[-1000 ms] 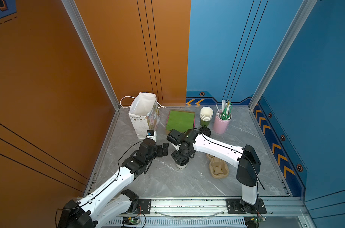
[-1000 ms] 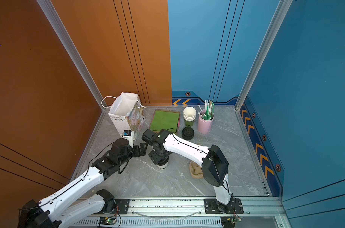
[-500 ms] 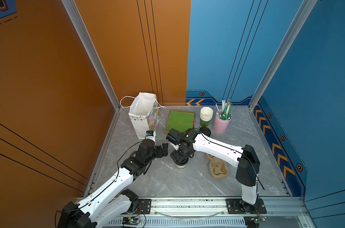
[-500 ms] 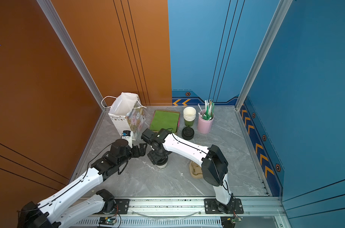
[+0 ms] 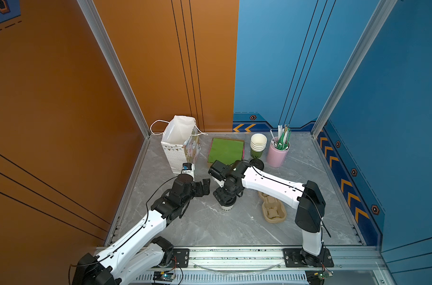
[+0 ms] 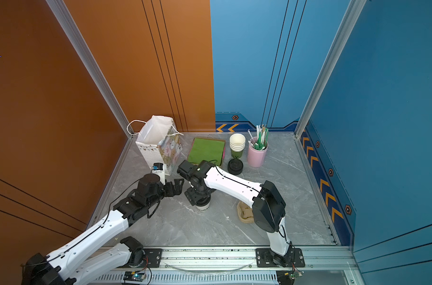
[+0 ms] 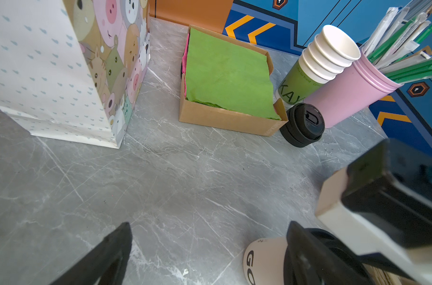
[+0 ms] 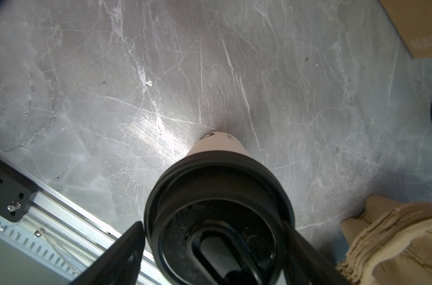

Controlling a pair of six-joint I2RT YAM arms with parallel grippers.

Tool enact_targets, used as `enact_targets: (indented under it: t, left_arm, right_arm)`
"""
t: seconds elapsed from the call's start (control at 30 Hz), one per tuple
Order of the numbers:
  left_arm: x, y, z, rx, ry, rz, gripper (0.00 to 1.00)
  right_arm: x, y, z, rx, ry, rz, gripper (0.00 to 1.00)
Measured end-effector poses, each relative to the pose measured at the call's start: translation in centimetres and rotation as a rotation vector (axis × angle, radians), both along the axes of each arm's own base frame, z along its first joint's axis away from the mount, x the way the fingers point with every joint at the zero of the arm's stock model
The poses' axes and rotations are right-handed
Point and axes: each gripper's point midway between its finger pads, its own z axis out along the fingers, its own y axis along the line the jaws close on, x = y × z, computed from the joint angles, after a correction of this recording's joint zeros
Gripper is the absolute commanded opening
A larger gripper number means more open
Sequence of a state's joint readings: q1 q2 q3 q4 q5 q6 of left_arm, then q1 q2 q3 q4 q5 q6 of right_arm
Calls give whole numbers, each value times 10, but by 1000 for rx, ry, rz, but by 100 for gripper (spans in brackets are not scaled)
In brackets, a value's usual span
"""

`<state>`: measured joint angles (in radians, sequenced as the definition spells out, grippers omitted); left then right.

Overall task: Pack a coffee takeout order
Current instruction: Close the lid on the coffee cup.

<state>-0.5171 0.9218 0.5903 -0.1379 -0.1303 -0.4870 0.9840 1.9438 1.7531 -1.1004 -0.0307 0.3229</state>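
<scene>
Near: white cup (image 5: 226, 206) upright on bench (image 5: 210, 227), black lid (image 8: 217, 197) on it; right gripper (image 8: 213, 229) straddles lid, can't tell if gripping; left gripper (image 7: 210, 227) wide, empty, just beside. Far: green napkin (image 7: 227, 71) in cardboard box (image 7: 225, 118), straws (image 7: 412, 66) in pink tin (image 7: 345, 98).

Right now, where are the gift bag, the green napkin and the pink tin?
gift bag (image 5: 171, 154), in a top view, white dotted side.
green napkin (image 7: 227, 71), left wrist view, middle of top sheet.
pink tin (image 5: 276, 156), in a top view, outer wall.
</scene>
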Motion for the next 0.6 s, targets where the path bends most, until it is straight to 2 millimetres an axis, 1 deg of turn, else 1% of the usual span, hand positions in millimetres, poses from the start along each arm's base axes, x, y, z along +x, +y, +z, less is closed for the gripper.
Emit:
enact_targets:
  t: [0.6]
  left_arm:
    - [0, 0, 0, 0, 1, -1, 98]
  right_arm:
    - [9, -4, 1, 39, 40, -48, 91]
